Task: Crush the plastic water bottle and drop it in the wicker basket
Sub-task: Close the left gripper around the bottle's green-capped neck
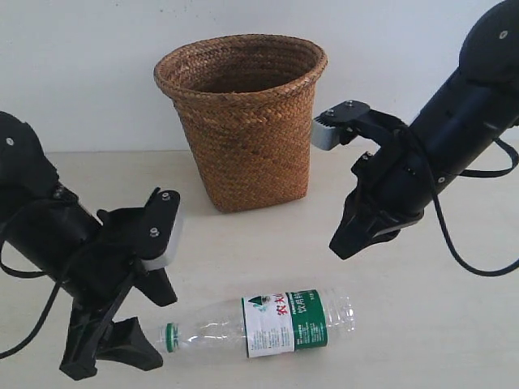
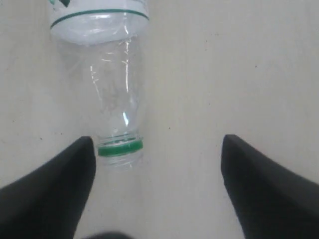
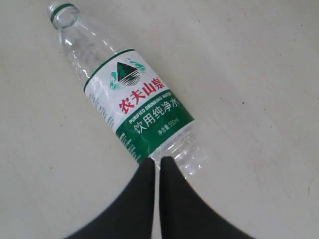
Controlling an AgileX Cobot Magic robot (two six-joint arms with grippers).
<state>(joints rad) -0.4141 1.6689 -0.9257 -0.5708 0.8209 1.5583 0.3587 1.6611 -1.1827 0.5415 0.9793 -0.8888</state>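
One uncrushed plastic water bottle [image 1: 268, 324] looks capless; left fingers [image 2: 45, 194] apart, right fingers [image 3: 134, 204] together.

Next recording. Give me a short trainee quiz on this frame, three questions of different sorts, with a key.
1. True or false: the plastic water bottle lies on its side on the table, outside the wicker basket.
2. Which has its fingers spread wide apart? A: the left claw. B: the right claw. C: both.
3. Fill in: the bottle's neck end points toward the ___ claw.

Key: 1 true; 2 A; 3 left.
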